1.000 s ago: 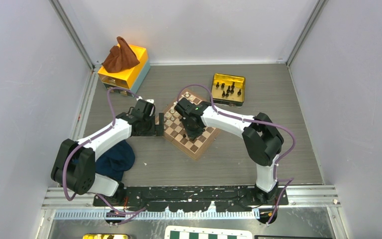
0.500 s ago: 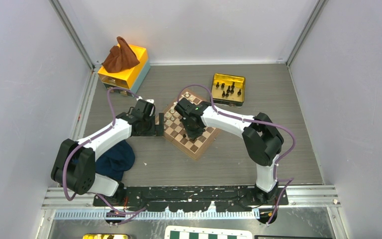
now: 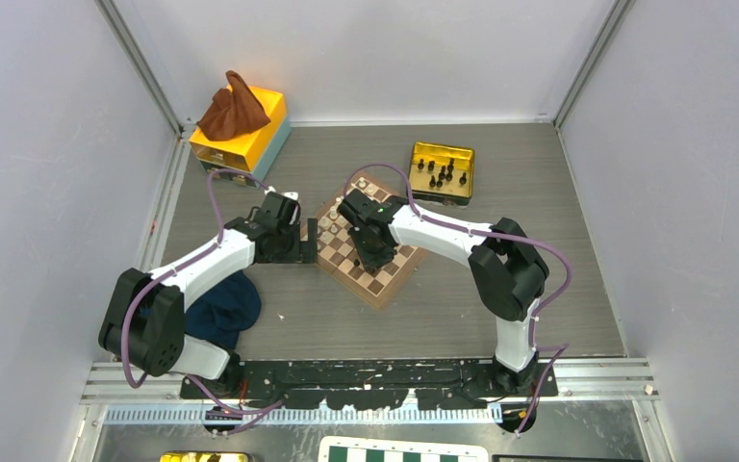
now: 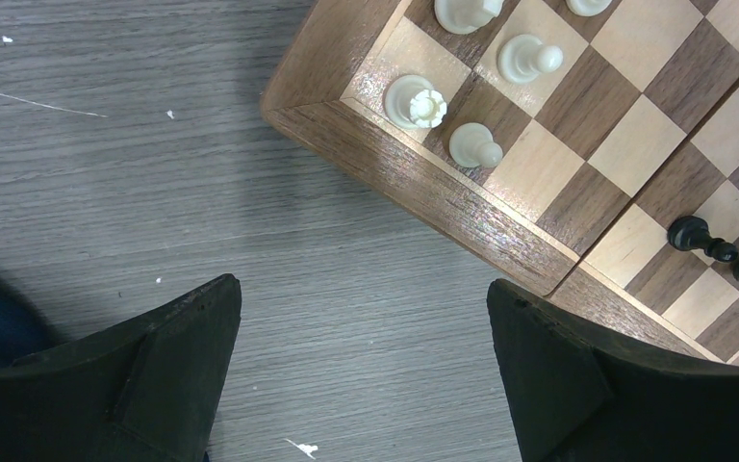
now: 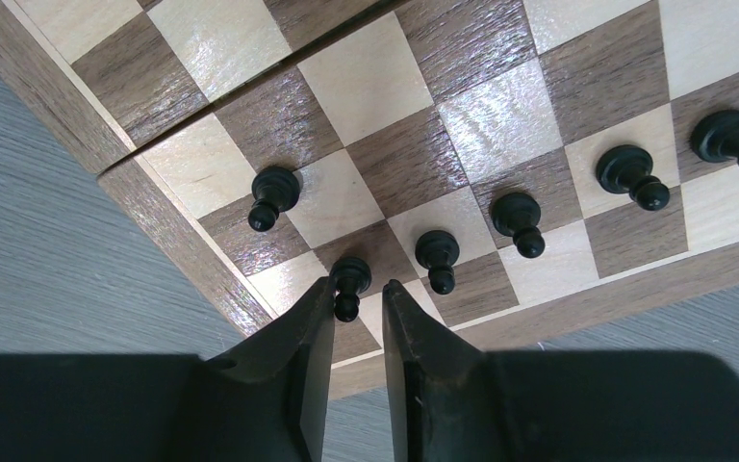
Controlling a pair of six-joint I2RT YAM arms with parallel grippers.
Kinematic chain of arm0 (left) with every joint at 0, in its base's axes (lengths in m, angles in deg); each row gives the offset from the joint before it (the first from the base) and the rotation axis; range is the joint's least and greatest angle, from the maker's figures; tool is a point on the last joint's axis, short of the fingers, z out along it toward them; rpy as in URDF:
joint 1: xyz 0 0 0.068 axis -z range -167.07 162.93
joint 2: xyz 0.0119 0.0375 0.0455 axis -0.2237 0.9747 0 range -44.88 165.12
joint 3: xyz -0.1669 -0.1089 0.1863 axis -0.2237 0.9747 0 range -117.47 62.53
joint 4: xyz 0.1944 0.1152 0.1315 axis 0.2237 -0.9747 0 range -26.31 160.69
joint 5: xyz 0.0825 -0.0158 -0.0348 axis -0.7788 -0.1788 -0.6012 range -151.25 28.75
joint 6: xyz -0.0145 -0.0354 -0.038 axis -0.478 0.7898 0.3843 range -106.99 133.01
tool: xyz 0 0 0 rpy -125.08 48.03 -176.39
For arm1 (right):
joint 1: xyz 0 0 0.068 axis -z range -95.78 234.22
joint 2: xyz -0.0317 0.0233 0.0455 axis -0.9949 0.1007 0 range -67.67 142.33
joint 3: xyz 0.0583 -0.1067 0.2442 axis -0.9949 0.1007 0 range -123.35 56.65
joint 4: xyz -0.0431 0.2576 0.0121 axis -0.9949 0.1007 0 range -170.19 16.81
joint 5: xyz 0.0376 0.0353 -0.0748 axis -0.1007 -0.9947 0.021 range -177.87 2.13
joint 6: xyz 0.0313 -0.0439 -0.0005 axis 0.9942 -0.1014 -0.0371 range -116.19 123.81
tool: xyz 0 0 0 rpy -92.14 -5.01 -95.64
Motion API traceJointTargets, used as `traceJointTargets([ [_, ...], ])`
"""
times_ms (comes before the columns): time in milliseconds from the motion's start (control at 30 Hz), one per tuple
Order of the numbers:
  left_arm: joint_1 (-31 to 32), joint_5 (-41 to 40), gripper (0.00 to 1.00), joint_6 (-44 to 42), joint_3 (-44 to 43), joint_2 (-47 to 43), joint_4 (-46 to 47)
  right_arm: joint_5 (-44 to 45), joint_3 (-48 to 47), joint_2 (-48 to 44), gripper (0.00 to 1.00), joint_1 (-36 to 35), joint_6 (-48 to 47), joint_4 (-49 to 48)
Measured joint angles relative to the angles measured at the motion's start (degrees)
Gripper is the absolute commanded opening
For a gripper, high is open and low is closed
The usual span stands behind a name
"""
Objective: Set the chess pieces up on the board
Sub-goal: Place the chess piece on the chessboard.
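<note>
The small wooden board [image 3: 377, 287] lies tilted at the table's middle. In the right wrist view a row of black chess pieces [image 5: 518, 219] stands along the board's near rim [image 5: 168, 231]. My right gripper [image 5: 358, 284] is low over that row, its fingers a little apart around one black pawn [image 5: 349, 287]. The pawn stands on the board against the left finger, clear of the right one. My left gripper [image 4: 361, 289] is wide open and empty over bare table beside the board's left corner [image 4: 414, 183]. Two black pieces [image 4: 698, 236] show at that view's right edge.
A gold tin [image 3: 442, 154] holding several more black pieces stands at the back right. Cream pieces [image 4: 416, 101] stand on the board's left corner. A yellow box with a brown cloth [image 3: 236, 111] is at the back left. A dark blue cloth [image 3: 221, 308] lies by the left arm.
My right wrist has stayed still over the board. The left arm has not moved.
</note>
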Motion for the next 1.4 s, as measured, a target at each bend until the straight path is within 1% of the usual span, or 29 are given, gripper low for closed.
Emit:
traceJointTargets([
  [900, 0.07, 0.0, 1.0, 0.02, 0.0, 0.61, 0.0, 0.11, 0.0, 0.0, 0.31, 0.0, 0.0, 0.04],
  [1000, 0.07, 0.02, 1.0, 0.02, 0.0, 0.68, 0.02, 0.26, 0.0, 0.0, 0.3, 0.0, -0.02, 0.07],
  [1133, 0.07, 0.04, 1.0, 0.02, 0.0, 0.87, 0.04, 0.5, 0.0, 0.0, 0.26, 0.0, -0.02, 0.11],
  [1400, 0.07, 0.44, 1.0, 0.02, 0.0, 0.98, 0.07, 0.74, -0.11, 0.0, 0.25, 0.0, -0.04, 0.83],
])
